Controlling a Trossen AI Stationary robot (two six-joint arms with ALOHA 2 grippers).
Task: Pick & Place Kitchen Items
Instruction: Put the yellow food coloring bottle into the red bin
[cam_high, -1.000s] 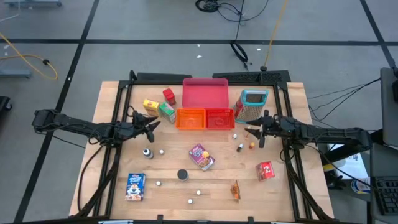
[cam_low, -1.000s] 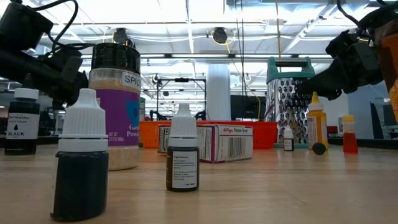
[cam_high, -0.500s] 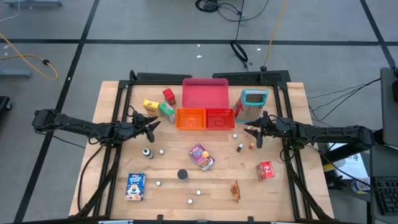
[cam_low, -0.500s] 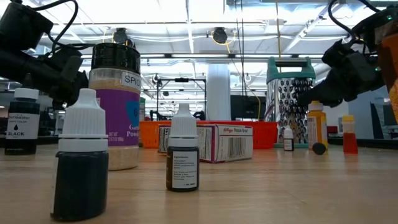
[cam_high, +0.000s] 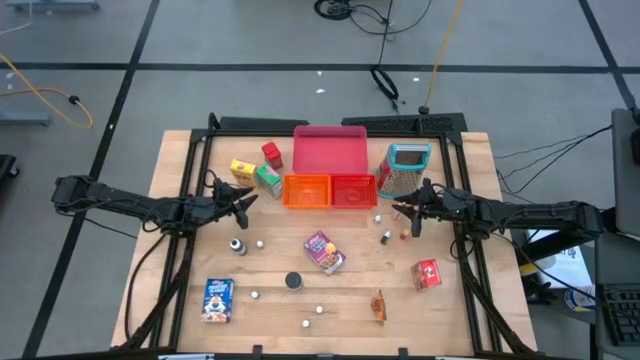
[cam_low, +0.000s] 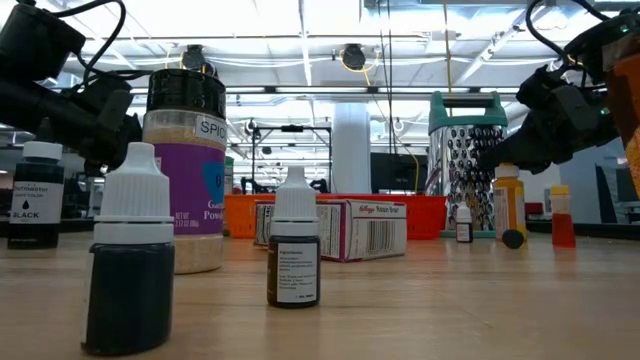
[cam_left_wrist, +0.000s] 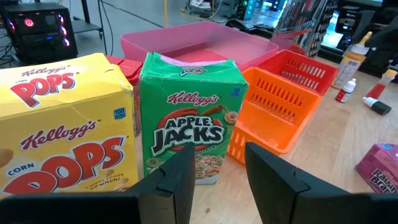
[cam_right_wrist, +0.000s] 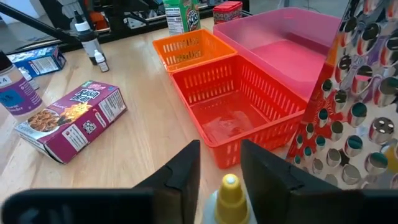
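The right claw (cam_right_wrist: 221, 180), fingers spread either side of the yellow-capped bottle (cam_right_wrist: 231, 198) at three o'clock on the surface (cam_high: 460, 300), was mid-grasp, apparently needing to pinch and lift; the left claw (cam_left_wrist: 214, 180) waited spread at nine.

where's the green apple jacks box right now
In the high view the green Apple Jacks box stands left of the orange bin, beside the yellow Corn Pops box, just ahead of the left gripper.
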